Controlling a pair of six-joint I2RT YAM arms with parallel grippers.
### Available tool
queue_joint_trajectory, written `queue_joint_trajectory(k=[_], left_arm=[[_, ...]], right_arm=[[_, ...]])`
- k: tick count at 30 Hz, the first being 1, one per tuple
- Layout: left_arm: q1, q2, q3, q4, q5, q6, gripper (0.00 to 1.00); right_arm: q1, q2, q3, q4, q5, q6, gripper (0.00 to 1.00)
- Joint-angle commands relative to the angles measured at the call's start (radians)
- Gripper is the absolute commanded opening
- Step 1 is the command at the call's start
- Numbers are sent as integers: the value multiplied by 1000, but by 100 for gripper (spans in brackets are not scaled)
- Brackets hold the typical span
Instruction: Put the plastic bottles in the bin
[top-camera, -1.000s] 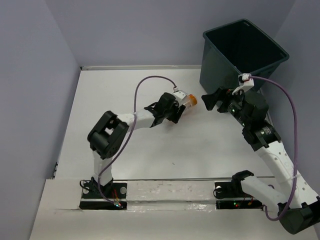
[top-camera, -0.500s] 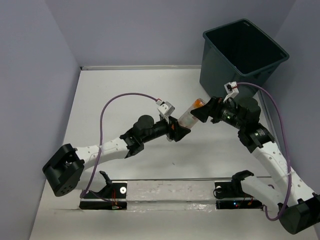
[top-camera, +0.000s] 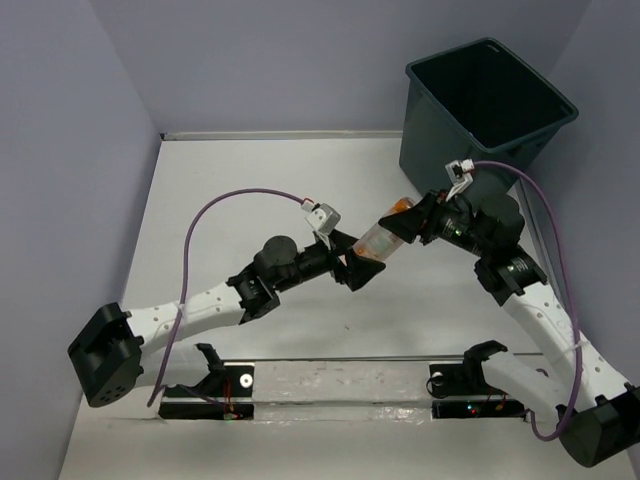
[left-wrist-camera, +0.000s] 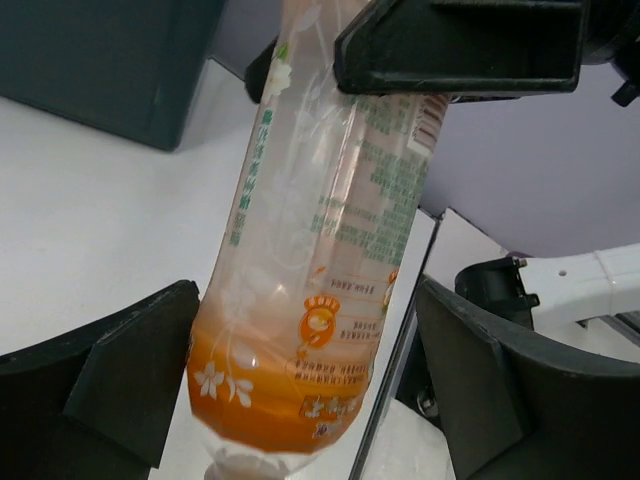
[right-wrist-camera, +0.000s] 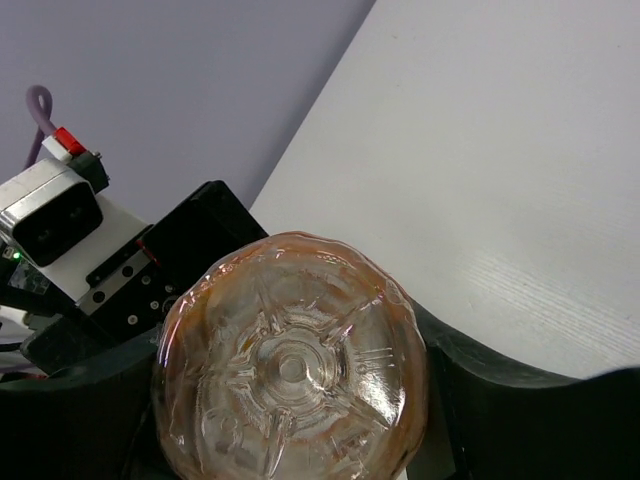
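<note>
**One bottle slung between two grippers, just short of the bin**

Right gripper (top-camera: 405, 225) is clamped across the plastic bottle (top-camera: 383, 235), holding it tilted off the tabletop (top-camera: 250, 180) with orange print on its label. The left gripper (top-camera: 360, 262) stands with jaws spread wide either side, not touching. That's a handover, I'd say, as the bin (top-camera: 435, 135) sits on the right arm's side. Count: one bottle, one bin, two grippers.

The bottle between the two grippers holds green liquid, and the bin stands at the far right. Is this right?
No: the left wrist view shows that the bottle is empty, with no green liquid in it. The bin does stand at the far right.
</note>
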Motion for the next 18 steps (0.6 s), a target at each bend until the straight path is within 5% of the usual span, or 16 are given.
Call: queue_joint_trajectory(k=[1, 7, 12, 18], left_arm=[[-3, -120, 52, -118, -105, -1, 99], [-3, -415, 57, -434, -390, 8, 99], [-5, -633, 157, -776, -590, -47, 99], [-3, -800, 213, -1069, -709, -91, 99]], right_arm=[[8, -8, 119, 60, 100, -52, 44], [8, 125, 422, -33, 453, -256, 39], [-3, 265, 676, -20, 913, -489, 37], [-163, 481, 915, 20, 1091, -646, 37]])
